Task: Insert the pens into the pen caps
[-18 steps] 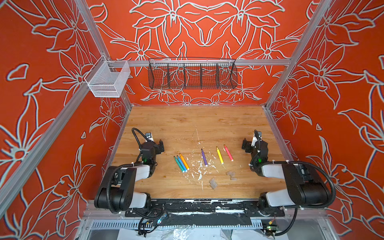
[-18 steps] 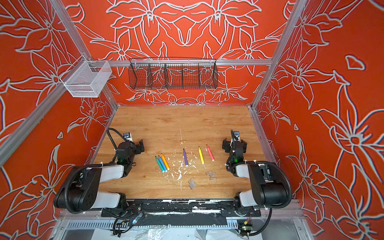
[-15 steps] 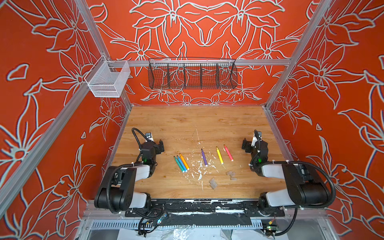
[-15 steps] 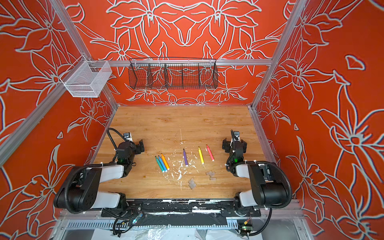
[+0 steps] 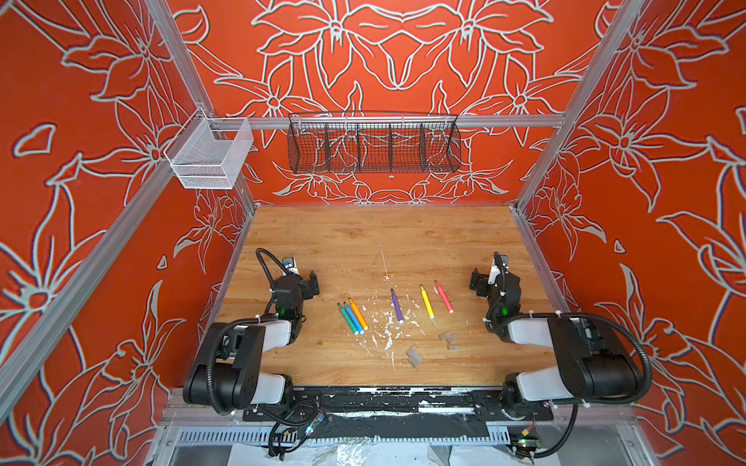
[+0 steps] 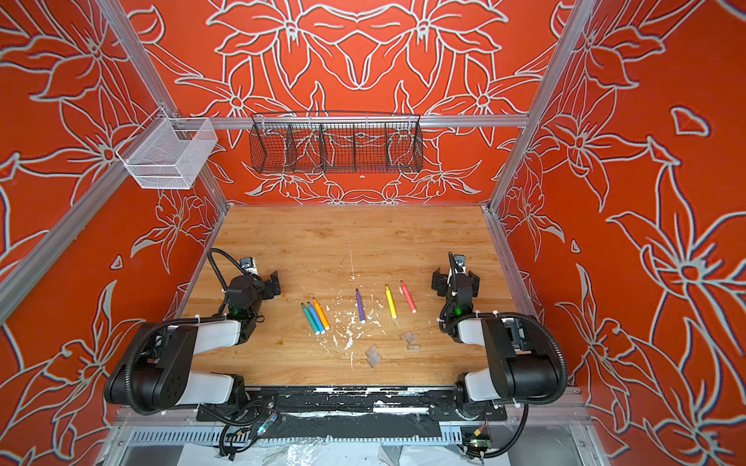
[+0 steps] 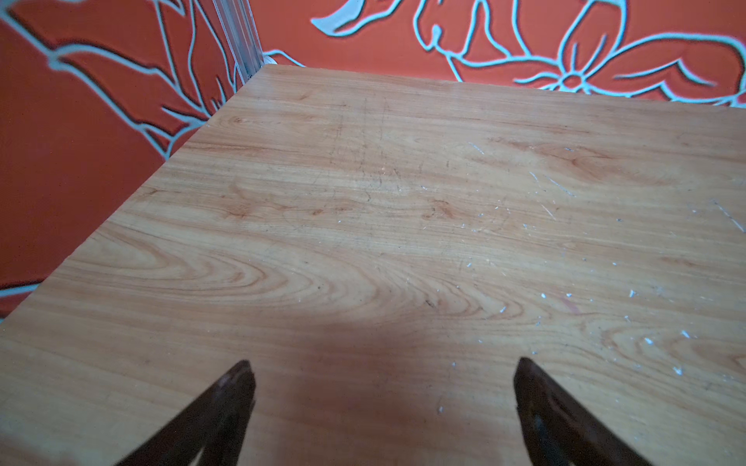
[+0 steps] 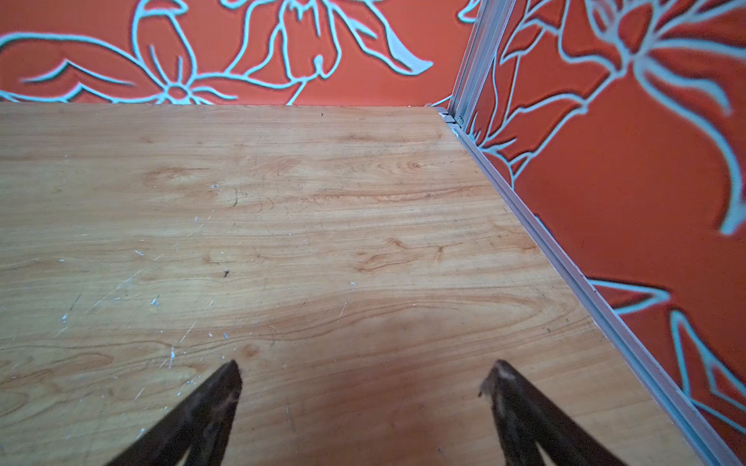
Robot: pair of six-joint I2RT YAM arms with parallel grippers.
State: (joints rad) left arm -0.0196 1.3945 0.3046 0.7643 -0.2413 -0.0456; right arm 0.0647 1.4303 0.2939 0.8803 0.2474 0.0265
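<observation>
Left wrist view: left gripper (image 7: 382, 363) spread wide, empty, above table (image 7: 403, 201).
Right gripper (image 8: 366, 363): spread wide, empty.
Pens (image 5: 396, 305): six lying mid-table, between the grippers.
Pen caps (image 5: 413, 356): loose, nearer the front edge.

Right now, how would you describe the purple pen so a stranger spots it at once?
Look at the wooden table walled in orange flower print. The purple pen lies near the middle of the coloured row across it. It lies alone: the green pen, blue pen and orange pen bunch toward the left arm, the yellow pen and pink-red pen lie toward the right.
</observation>
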